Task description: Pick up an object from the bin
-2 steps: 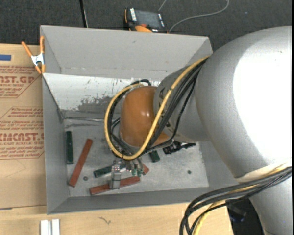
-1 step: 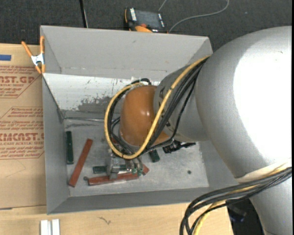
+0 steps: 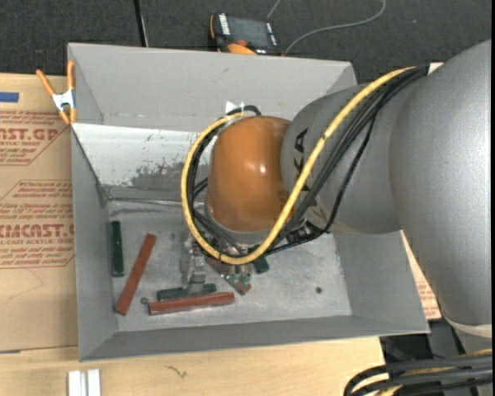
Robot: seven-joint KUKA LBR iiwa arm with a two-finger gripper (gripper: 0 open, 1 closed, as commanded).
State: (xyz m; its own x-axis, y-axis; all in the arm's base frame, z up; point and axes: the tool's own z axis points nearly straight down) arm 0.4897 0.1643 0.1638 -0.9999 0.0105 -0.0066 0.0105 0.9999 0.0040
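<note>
1. Pincer (image 3: 200, 271) hangs low under the orange cover (image 3: 247, 172), close to the floor of the bin (image 3: 346, 304). The cover and cables hide most of it, so I cannot tell how far open it is or whether it has hold of anything.
2. Just below the pincer, on the view's near side, lies a small dark scrap (image 3: 177, 293), touching or nearly touching a flat stick (image 3: 191, 303), red-brown and lying crosswise. One of these two is probably the thing to pick, but nothing shows which.
3. Risk: scrap and flat stick lie so close that closing here could catch both, or nudge one away and grip neither.
4. Risk: both lie flat on the metal, so a pinch from above may slide off the edge, more so on the thin stick.
5. Risk: a stick gripped near one end would likely tip and drop on the lift.
6. Count: two red-brown sticks, the flat one and a slanted stick (image 3: 137, 274) well off to the view's left of the pincer.
7. One green bar (image 3: 115, 248), farther left again, and the one dark scrap.
8. One green-and-red bit (image 3: 241, 279) sits just right of the pincer; whether it is loose or part of the robot I cannot tell.
</note>
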